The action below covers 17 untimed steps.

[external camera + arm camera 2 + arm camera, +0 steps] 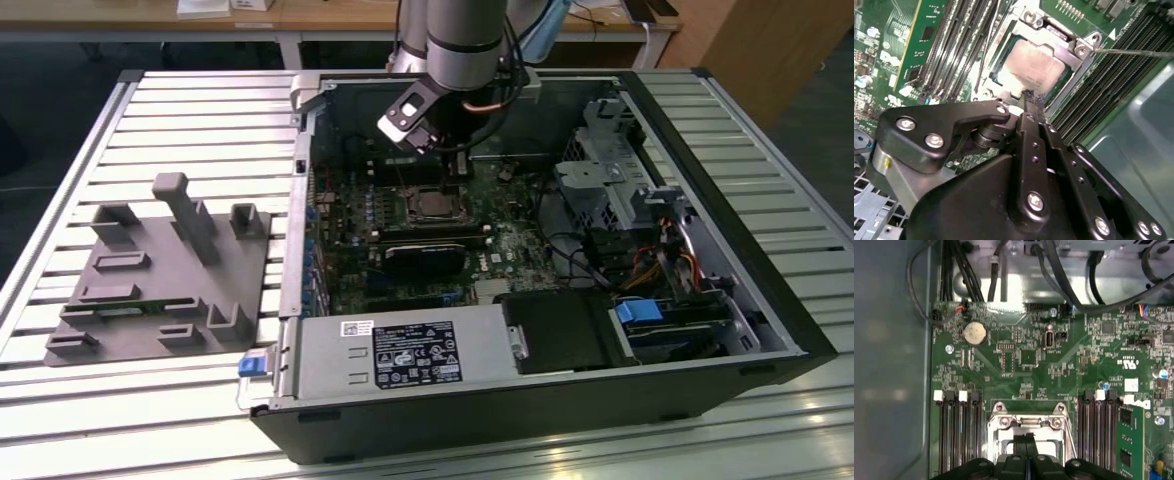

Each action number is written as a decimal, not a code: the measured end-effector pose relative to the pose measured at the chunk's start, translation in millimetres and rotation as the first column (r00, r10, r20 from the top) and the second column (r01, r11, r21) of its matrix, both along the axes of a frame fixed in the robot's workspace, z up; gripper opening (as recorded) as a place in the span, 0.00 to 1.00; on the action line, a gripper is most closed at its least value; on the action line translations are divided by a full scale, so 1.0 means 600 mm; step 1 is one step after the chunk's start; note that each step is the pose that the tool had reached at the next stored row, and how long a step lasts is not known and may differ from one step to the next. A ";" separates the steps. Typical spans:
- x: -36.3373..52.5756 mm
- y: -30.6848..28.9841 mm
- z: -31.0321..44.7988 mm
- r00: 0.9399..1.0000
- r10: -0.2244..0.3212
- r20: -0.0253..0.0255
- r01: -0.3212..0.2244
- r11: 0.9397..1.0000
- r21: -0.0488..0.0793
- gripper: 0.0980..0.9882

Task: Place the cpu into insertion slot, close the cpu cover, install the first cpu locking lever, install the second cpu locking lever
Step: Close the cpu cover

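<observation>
Desk [174, 110]: slatted metal top carrying an open computer case and a grey moulded tray [147, 290], the tray on the exterior view's left.
Computer case [534, 420]: lies on its side with the panel off. It holds a green circuit board [1054, 370], a labelled power supply [400, 355], a glossy black block [427, 260], drive cages and cable bundles [1064, 275].
Arm [467, 40]: reaches down into the case over the socket; its upper part is cut off by the frame edge.
Memory slots [956, 435]: long black rows flanking the socket on both sides.
Cpu cover [1061, 37]: silvery frame lying flat around the chip.
Cpu [1031, 67]: seated in the socket, its dull metal top showing through the cover's window.
Insertion slot [998, 75]: mostly hidden under chip and cover; a dark edge shows.
Pincer [1030, 97]: fingers pressed together with nothing between them, tips just above the cover's right side in the exterior view.
Locking lever [1134, 51]: thin wire rod sticking out sideways from the cover's corner; whether it is latched is hard to make out.
Coin cell [974, 333]: round and silvery, on the board.
</observation>
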State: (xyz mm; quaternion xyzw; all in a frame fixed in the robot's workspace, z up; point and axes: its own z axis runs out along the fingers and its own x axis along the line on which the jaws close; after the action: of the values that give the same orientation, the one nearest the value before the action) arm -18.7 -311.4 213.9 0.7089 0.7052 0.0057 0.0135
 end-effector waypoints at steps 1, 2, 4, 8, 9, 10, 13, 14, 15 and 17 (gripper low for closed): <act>0.000 0.0000 0.000 1.000 0.000 0.000 0.000 1.000 0.000 0.01; 0.000 0.0000 -0.001 1.000 0.000 0.000 0.000 1.000 0.000 0.01; 0.000 0.0000 -0.001 1.000 0.000 0.000 0.000 1.000 0.000 0.01; 0.000 0.0000 -0.002 1.000 0.000 0.000 0.000 1.000 0.000 0.01; 0.000 0.0001 -0.003 1.000 0.000 0.000 0.000 1.000 0.000 0.01; -0.001 0.0001 -0.004 1.000 0.000 0.000 0.000 1.000 0.000 0.01; -0.002 0.0001 -0.007 1.000 0.000 0.000 0.000 1.000 0.000 0.01; -0.003 -0.0001 -0.007 1.000 0.000 0.000 0.000 1.000 0.000 0.01; -0.005 -0.0002 -0.008 1.000 0.000 0.000 0.000 1.000 0.000 0.01; -0.012 -0.0002 -0.009 1.000 0.000 0.000 0.000 1.000 0.000 0.01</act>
State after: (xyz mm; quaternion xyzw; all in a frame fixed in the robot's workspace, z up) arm -25.6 -311.5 208.3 0.7088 0.7052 0.0057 0.0135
